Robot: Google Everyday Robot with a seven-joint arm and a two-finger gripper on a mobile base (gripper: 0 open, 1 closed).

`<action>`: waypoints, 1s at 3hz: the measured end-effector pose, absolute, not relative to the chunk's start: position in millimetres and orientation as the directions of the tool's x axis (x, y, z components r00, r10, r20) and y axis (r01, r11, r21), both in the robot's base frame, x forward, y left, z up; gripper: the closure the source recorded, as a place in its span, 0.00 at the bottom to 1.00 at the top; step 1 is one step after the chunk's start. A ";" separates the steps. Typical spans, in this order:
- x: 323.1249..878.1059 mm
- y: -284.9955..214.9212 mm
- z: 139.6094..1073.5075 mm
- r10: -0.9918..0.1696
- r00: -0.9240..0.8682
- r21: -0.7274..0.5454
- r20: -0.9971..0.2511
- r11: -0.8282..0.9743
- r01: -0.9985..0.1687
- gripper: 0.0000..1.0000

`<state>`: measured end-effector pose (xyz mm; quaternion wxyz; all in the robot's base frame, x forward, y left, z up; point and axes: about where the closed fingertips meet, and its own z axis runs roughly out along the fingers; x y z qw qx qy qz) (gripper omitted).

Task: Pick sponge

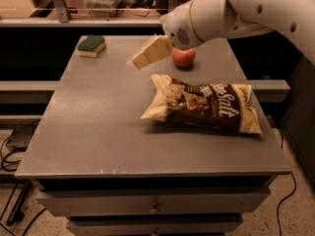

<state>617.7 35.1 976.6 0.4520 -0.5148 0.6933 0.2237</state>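
Note:
The sponge [91,45], a small block with a dark green top over pale yellow foam, lies flat at the far left corner of the grey table [98,132]. My gripper [140,60] hangs above the table's far middle, to the right of the sponge and well apart from it, its pale yellow fingers pointing down-left toward it. It holds nothing. The white arm reaches in from the upper right.
A red apple [183,57] sits just right of the gripper, partly behind the wrist. A brown and yellow chip bag [206,106] lies on the right half of the table. A shelf with a rail runs behind the table; drawers are below its front edge.

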 end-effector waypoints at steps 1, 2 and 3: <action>642.0 56.4 971.3 -0.507 -0.052 -0.172 -0.861 0.385 -0.907 0.00; 669.5 77.5 964.2 -0.487 -0.054 -0.172 -0.871 0.406 -0.897 0.00; 721.5 124.1 946.6 -0.473 -0.059 -0.153 -0.879 0.397 -0.905 0.00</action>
